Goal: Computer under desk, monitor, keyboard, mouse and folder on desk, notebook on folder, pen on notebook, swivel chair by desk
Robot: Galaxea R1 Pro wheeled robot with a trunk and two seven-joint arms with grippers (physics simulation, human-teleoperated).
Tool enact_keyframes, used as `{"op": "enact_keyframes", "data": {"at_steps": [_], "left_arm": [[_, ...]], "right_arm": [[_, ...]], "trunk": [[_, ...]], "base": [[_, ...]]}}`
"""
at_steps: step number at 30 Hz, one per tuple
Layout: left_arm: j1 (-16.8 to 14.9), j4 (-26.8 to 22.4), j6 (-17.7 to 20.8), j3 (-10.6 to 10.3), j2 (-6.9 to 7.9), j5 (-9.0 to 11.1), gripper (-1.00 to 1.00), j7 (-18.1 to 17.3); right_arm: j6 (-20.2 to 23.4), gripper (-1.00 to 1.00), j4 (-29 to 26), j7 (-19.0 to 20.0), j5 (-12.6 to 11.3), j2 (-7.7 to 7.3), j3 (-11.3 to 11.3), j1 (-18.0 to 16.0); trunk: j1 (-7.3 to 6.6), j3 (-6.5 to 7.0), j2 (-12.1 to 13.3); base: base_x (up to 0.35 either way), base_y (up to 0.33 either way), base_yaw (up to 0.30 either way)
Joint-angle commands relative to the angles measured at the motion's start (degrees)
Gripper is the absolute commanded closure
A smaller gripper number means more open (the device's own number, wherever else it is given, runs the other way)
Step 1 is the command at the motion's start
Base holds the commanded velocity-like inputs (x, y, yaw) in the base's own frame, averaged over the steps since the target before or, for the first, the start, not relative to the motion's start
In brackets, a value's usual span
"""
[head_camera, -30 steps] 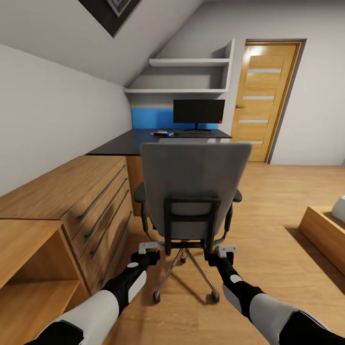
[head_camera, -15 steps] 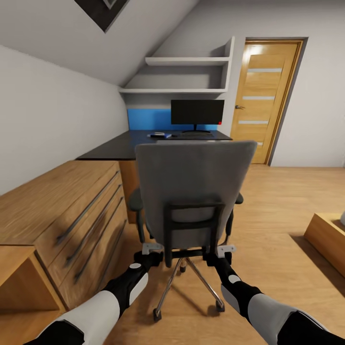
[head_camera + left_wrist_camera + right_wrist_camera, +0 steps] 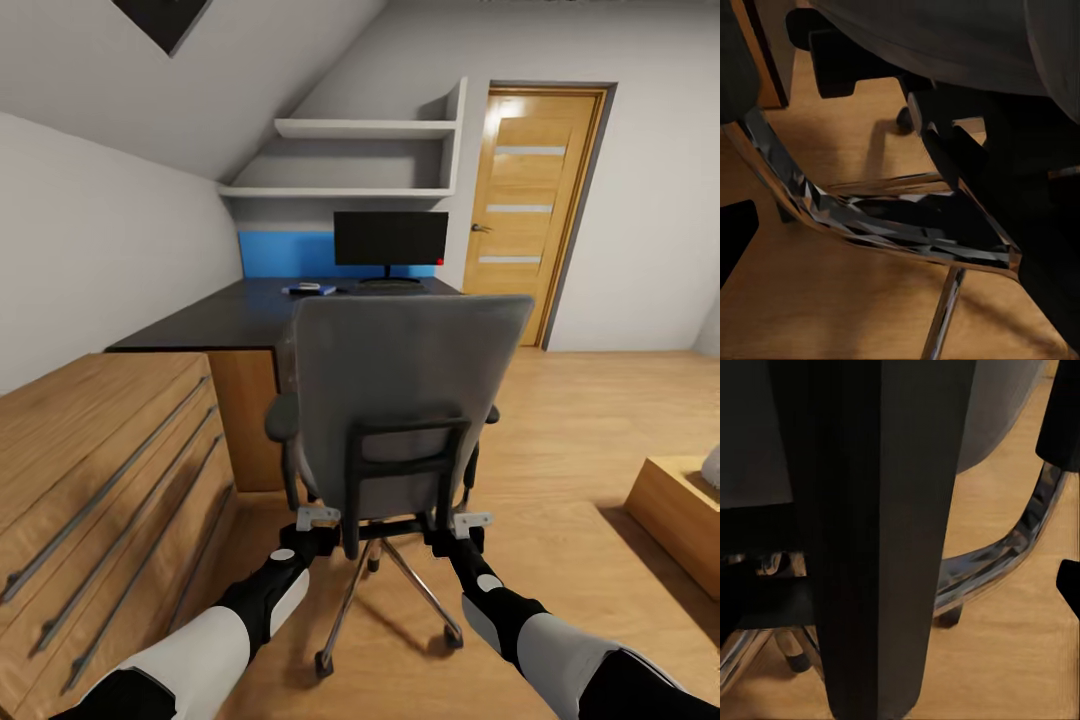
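Note:
The swivel chair [image 3: 405,385] stands directly in front of me, its grey back toward me, a short way from the black desk [image 3: 200,325]. My left gripper [image 3: 318,520] and right gripper [image 3: 470,522] sit low behind the seat, on either side of the black back support [image 3: 881,540]. Both are open, with the chrome base [image 3: 870,217] beyond the fingers. On the desk the monitor [image 3: 390,238] stands at the back with the keyboard [image 3: 390,284] in front of it. To its left lies the blue folder [image 3: 308,291] with a small pale thing on top. The computer, mouse and pen are not discernible.
A light-wood drawer cabinet [image 3: 100,470] runs along the left wall up to the desk. White shelves [image 3: 365,130] hang above the desk and a wooden door [image 3: 525,200] is at the back right. A low wooden piece [image 3: 685,510] stands at the right.
The camera has moved forward: desk and cabinet come closer and slide left. The swivel chair has rolled along toward the desk, staying just ahead of both grippers.

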Motion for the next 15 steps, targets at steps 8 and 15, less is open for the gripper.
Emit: {"op": "enact_keyframes", "data": {"at_steps": [8, 15], "left_arm": [[0.0, 0.0, -0.1, -0.3, 0.0, 0.4, -1.0, 0.4], [0.0, 0.0, 0.0, -0.3, 0.0, 0.4, -1.0, 0.4]], "right_arm": [[-0.1, -1.0, 0.0, -0.4, -0.2, 0.01, 0.5, 0.0], [-0.1, -1.0, 0.0, -0.4, -0.2, 0.01, 0.5, 0.0]], "trunk": [[0.03, 0.29, 0.0], [0.03, 0.31, 0.0]], "base": [[0.318, -0.102, -0.11], [0.319, -0.072, -0.007]]}}
